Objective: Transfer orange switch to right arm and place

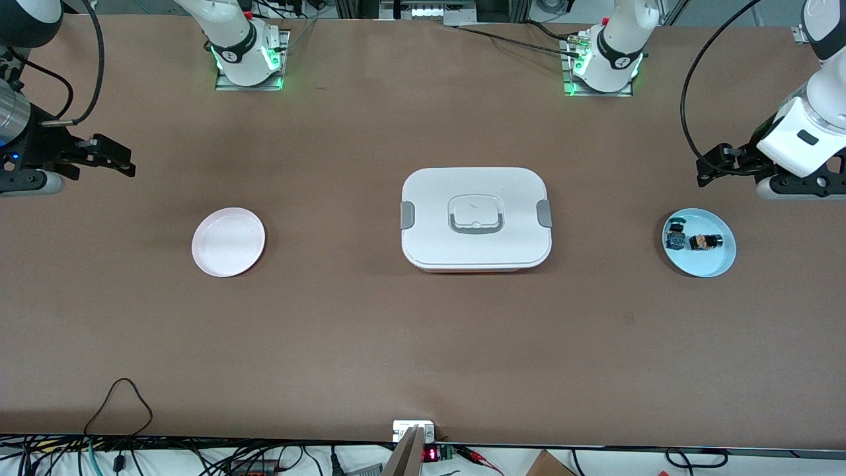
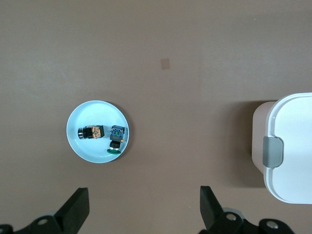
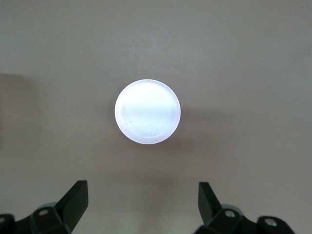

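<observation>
Two plates (image 1: 228,242) (image 1: 699,242), two switches (image 1: 703,242) (image 1: 675,236), seemingly one lidded box (image 1: 476,219)

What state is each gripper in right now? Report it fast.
Left gripper: open, holding nothing, up over the table near the blue plate.
Right gripper: open, holding nothing, up over the table near the pink plate.

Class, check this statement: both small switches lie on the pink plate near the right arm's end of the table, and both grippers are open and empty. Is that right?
Not quite. The orange switch and the blue-green switch lie on the blue plate toward the left arm's end, as the front view shows. The pink plate holds nothing. The left gripper and right gripper are indeed open and empty.
</observation>
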Controlling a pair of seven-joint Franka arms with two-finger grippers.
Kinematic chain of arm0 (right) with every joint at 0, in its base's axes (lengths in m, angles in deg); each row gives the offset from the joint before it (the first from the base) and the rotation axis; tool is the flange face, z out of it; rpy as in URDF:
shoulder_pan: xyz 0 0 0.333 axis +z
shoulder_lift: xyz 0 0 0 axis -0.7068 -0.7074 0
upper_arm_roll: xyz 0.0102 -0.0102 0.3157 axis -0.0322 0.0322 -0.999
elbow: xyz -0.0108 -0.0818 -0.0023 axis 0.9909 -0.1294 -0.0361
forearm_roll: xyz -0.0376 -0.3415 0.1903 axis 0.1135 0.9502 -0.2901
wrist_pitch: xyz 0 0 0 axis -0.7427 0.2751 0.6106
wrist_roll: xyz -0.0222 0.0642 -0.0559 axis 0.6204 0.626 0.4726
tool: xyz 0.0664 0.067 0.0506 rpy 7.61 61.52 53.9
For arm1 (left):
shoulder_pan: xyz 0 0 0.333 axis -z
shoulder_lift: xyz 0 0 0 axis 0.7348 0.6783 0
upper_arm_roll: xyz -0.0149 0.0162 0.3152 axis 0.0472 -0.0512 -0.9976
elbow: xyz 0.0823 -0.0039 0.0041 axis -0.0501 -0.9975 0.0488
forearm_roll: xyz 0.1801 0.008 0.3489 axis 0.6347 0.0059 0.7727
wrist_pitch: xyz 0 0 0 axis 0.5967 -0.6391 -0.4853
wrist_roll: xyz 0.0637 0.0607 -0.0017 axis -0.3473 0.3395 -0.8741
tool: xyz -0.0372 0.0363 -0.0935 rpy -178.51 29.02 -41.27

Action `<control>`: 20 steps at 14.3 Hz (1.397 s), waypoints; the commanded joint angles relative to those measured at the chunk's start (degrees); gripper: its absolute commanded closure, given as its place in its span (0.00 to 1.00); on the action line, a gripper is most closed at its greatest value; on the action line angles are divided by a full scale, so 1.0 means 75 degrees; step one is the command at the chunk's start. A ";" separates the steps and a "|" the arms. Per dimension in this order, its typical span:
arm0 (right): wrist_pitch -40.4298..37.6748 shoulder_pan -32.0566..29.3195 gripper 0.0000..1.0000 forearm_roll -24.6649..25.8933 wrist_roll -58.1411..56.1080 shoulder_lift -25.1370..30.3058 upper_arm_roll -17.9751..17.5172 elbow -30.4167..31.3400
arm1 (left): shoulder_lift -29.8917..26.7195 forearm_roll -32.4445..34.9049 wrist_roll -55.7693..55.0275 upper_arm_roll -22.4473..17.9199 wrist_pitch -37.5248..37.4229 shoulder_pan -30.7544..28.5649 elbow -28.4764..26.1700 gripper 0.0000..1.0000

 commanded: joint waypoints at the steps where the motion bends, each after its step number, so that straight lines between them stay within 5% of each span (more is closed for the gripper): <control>1: -0.0113 -0.0047 0.00 0.0089 -0.0050 -0.0041 -0.0028 -0.0095 | 0.0103 -0.0086 0.0161 0.0015 -0.0196 -0.0056 0.0259 0.00; 20: -0.0101 -0.0047 0.00 0.0089 -0.0026 -0.0041 -0.0028 -0.0095 | 0.0243 -0.0097 0.0150 0.0015 -0.0384 -0.0056 0.0399 0.00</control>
